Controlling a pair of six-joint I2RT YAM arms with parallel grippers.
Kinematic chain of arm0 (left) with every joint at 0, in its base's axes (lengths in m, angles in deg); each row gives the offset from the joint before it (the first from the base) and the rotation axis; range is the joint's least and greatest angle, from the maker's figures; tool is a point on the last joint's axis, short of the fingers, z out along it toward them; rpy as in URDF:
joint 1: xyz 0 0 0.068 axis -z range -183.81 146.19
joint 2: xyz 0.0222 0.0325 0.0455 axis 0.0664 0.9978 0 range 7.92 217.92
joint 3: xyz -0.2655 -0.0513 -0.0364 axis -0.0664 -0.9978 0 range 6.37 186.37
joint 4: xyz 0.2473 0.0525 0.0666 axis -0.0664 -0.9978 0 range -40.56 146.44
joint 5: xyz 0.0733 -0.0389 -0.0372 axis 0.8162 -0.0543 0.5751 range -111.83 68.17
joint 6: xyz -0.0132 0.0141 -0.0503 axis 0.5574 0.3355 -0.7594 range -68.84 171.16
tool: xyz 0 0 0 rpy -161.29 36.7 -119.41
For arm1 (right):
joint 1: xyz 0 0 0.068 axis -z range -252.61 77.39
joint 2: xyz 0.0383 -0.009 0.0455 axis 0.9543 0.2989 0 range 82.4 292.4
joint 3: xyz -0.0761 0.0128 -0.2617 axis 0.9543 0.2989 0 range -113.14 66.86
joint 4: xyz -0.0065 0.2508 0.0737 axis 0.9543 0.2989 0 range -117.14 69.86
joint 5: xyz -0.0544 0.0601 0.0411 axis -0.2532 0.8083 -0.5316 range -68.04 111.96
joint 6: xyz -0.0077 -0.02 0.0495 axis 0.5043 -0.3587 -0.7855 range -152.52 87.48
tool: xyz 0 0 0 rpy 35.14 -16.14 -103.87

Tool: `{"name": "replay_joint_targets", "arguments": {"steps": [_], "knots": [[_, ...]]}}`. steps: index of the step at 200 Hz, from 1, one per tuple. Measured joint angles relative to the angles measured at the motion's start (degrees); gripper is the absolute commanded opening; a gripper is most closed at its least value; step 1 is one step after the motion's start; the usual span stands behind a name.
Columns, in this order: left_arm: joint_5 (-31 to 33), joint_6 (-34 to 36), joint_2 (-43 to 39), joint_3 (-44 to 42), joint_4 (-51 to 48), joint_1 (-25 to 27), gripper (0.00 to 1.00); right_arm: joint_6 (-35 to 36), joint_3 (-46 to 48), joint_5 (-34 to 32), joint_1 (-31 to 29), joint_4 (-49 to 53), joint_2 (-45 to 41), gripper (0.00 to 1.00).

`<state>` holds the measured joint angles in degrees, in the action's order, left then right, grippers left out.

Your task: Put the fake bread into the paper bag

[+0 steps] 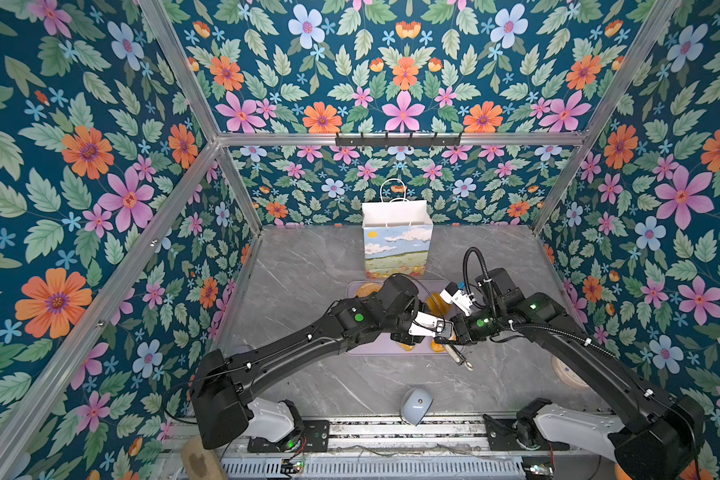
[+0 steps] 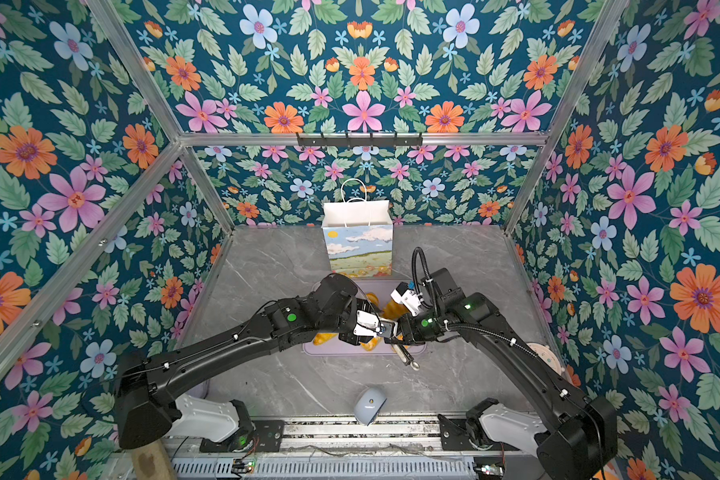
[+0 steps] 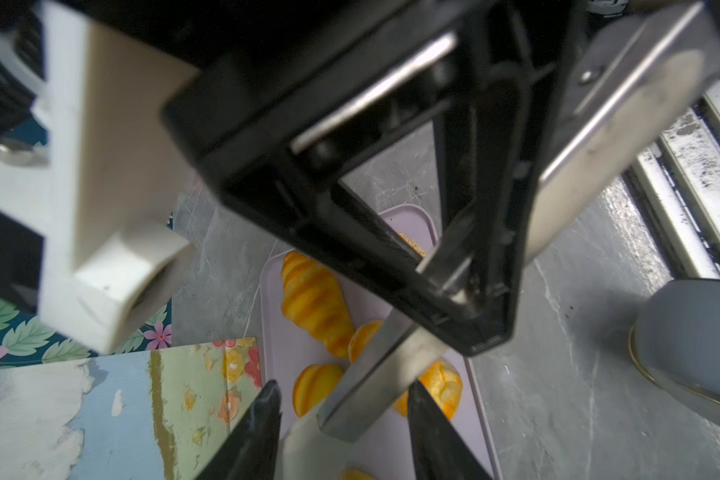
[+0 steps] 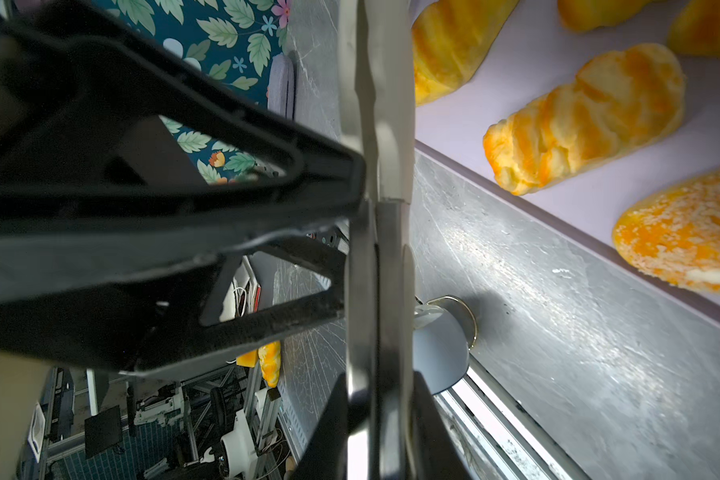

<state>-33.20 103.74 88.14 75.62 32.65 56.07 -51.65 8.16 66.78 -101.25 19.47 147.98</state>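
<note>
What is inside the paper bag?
In both top views the paper bag shows only its white inner wall. Its printed front hides the bottom.

I work in a robot lab, inside a test booth put together from panels and bars. The walls around me are flat panels of dark teal wallpaper printed with pink and orange flowers [image 1: 404, 83], held in bare silver aluminium frame bars [image 1: 267, 139]. The grey marble-patterned tabletop [image 1: 308, 266] ends at a slotted metal rail [image 1: 371, 434] where my two black jointed arms [image 1: 292, 347] are bolted, with a small circuit board lit green [image 1: 292, 465] beside it. Past the table edge, my right wrist view shows a dark flat monitor [image 4: 102, 432], white machine parts [image 4: 238, 440] and more metal framing [image 4: 208, 382].
</note>
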Motion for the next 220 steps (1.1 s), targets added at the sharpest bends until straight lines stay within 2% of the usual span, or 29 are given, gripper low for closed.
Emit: {"name": "replay_joint_targets", "arguments": {"steps": [13, 45, 111, 164, 220], "knots": [[0.33, 0.24, 0.15, -0.07, 0.07, 0.13, 0.53, 0.0, 0.15, 0.17, -0.02, -0.07, -0.39, 0.2], [0.7, 1.53, 0.66, -0.5, 0.9, 0.46, 0.52, -0.17, 0.33, 1.27, -0.04, -0.28, -0.94, 0.2], [0.7, 4.09, 1.05, -2.34, 3.65, 1.49, 0.34, -0.26, 0.48, 0.66, 0.07, 0.55, -2.03, 0.22], [0.92, 4.42, -1.44, -5.38, 5.9, 1.51, 0.29, -0.15, 0.13, 0.63, 0.02, 0.68, -2.86, 0.24], [1.38, 1.75, -2.93, -7.23, 6.21, 1.51, 0.22, 0.28, -1.29, -0.7, 0.11, 1.11, -3.06, 0.28]]}}
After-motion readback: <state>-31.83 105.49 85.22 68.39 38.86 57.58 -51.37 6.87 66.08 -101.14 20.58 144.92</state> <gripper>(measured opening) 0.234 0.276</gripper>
